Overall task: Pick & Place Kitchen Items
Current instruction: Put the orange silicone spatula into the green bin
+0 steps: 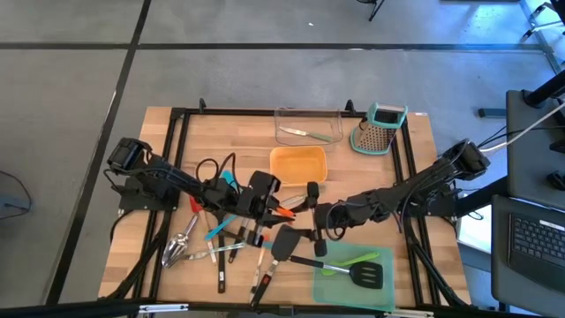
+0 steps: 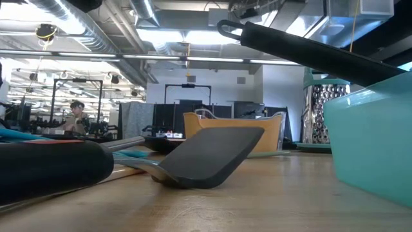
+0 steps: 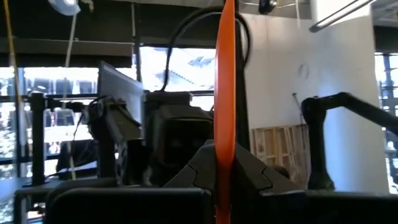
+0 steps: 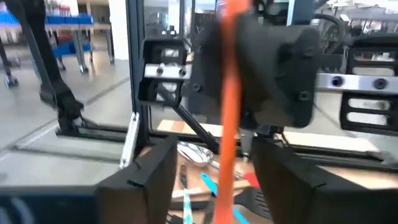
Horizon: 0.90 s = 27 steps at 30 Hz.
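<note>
From above, both arms meet over the middle of the counter [image 1: 177,124]: the left end effector [image 1: 275,208] is clamped on a thin orange utensil [image 1: 284,213], and the right end effector [image 1: 311,212] faces it from just beside, its fingers apart on either side of the same tool. Only the wrist views show this closely: the left wrist view has the orange utensil [image 3: 225,112] standing as a narrow strip between its own closed fingers, and the right wrist view shows the orange handle [image 4: 229,118] running between its spread fingers [image 4: 149,180] without clear contact. The high view shows the other kitchen items: a black spatula [image 1: 287,243] near the middle, another black spatula [image 1: 357,274] and a green tool [image 1: 353,262] on the teal-green tray [image 1: 331,287] at near right, a steel scoop [image 1: 177,247] at near left. The orange tray [image 1: 297,164], clear tray [image 1: 309,125] and box grater [image 1: 381,130] sit farther back. The low view adds the black spatula blade [image 2: 206,154] tilted up from the counter. No writing is readable.
</note>
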Available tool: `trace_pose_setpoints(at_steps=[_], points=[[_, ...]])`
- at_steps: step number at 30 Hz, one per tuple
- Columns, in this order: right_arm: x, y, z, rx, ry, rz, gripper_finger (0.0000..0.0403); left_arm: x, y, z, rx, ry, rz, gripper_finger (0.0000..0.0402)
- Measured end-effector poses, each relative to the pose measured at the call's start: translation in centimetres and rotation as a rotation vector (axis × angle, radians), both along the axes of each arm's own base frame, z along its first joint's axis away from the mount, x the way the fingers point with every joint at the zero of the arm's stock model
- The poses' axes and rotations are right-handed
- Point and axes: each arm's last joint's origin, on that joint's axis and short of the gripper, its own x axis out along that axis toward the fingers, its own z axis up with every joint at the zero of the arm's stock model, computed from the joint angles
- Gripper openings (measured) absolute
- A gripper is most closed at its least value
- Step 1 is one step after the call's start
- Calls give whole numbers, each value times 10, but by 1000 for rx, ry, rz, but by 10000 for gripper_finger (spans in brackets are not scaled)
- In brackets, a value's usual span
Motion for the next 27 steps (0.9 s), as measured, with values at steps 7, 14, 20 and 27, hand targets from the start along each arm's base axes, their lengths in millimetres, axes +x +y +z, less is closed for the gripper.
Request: trace_pose_setpoints(at_steps=[7, 14, 20, 27], points=[[3, -8, -5, 159, 73, -26, 29, 0, 1, -1, -8, 7, -36, 13], [4, -11, -5, 168, 87, -32, 19, 0, 0, -1, -14, 11, -36, 13], [6, -10, -1, 156, 139, -44, 19, 1, 0, -3, 11, 31, -19, 46], [6, -1, 8, 112, 221, -84, 17, -6, -4, 1, 49, 178, 8, 148]])
